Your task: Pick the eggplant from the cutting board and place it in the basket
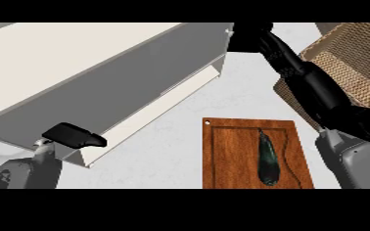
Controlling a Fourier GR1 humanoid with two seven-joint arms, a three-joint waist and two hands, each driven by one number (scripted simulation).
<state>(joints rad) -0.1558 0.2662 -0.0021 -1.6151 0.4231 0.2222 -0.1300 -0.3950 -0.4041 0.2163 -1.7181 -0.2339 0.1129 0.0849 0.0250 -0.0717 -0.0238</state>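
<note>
Eggplant lies lengthwise on the wooden cutting board, with no hand on it.
A big white block hides much of the tabletop. The woven basket is cut off at the edge, partly behind the right hand, whose grip I cannot tell. The left hand rests flat and relaxed. The slim eggplant is probably light, stiff and slippery, so take it across its middle.

We saw a dark, green-black eggplant on a reddish-brown cutting board with wood grain, beside a tan basket with a woven pattern. The counter was pale grey and faintly mottled. The left hand and right hand were black, their forearms grey.
</note>
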